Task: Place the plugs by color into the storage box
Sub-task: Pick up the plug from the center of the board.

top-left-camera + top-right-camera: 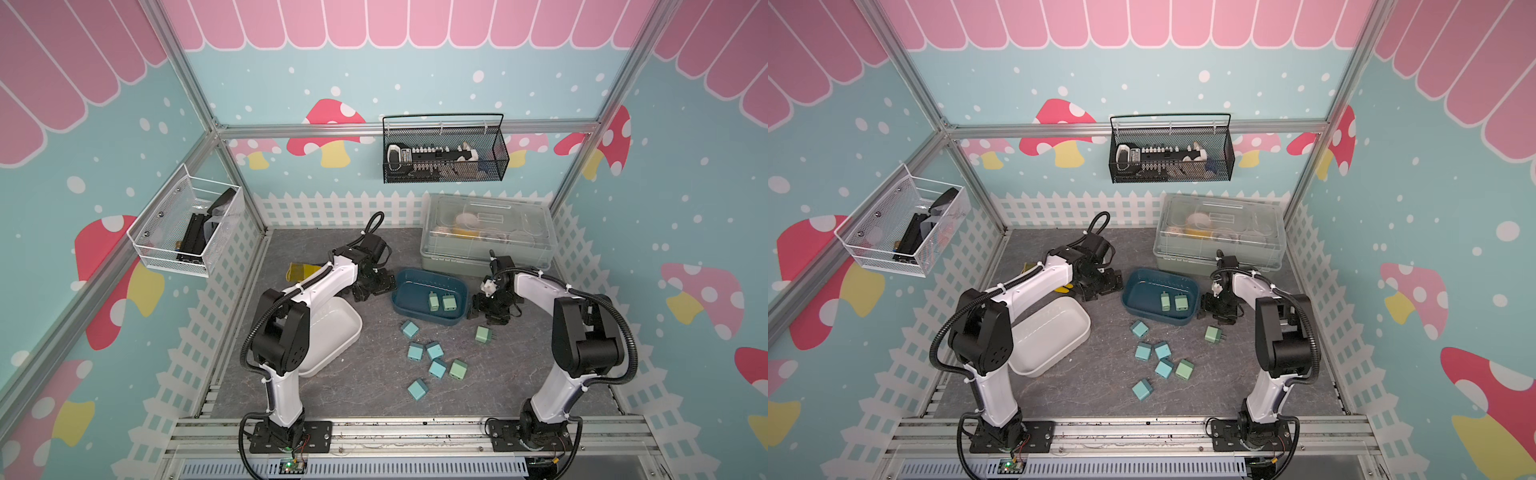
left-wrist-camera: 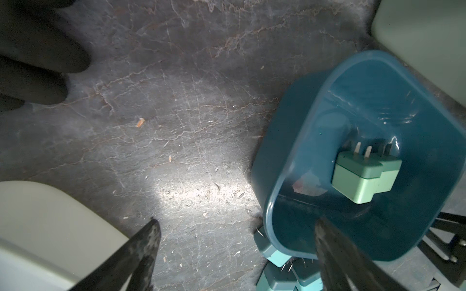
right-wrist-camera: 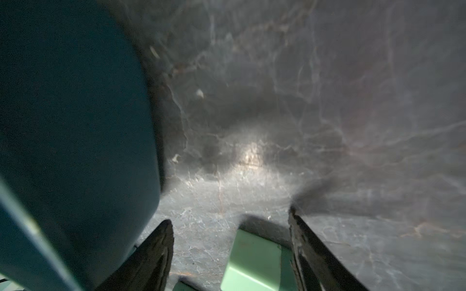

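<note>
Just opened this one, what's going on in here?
The robot is sorting plugs by colour. Two pale green plugs lie in the dark blue tray; the visible part of the white tray is bare. Five light blue plugs and two more green ones lie loose on the table. The right gripper, open, is low beside the blue tray near one loose green plug. The left gripper, open and empty, hovers between the trays.
</note>
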Robot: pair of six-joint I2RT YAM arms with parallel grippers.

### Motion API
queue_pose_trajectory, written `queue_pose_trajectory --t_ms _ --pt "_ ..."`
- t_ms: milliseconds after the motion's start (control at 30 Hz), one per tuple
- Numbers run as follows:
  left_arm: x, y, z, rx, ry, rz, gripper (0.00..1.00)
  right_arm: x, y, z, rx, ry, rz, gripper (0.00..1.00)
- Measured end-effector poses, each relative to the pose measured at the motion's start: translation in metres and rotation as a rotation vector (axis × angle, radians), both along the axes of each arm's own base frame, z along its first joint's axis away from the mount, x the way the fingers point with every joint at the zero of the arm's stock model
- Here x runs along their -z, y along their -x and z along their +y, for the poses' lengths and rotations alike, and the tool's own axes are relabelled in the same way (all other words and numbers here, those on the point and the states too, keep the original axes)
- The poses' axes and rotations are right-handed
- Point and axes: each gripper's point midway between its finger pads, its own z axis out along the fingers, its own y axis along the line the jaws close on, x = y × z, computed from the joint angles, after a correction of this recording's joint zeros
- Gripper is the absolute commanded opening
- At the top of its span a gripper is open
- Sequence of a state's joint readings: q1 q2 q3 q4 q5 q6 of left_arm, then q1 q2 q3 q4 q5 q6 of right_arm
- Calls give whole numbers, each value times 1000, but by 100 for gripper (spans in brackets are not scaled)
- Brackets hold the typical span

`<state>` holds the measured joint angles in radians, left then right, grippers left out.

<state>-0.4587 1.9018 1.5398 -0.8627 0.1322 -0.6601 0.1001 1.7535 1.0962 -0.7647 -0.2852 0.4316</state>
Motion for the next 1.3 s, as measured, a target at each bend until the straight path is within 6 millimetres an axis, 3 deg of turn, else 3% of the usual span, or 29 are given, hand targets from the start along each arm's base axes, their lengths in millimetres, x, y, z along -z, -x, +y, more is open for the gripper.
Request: queue_pose_trajectory --t_ms 233,400,700,833,1100,1300 --pt "0 0 -1 -8 7 3 92 -15 40 9 34 -39 -32 67" --pt "0 1 -3 -7 16 7 92 -25 45 13 15 -22 -61 71" --pt "-3 2 -9 1 30 4 92 -13 50 3 -36 159 -2 72" --pt "-5 0 -10 -15 56 8 92 -4 54 1 -51 210 24 67" --pt "-6 -4 -7 -36 73 10 91 5 54 4 -58 221 32 41" --pt "-6 -5 -8 -34 82 9 91 3 54 3 -62 225 39 39"
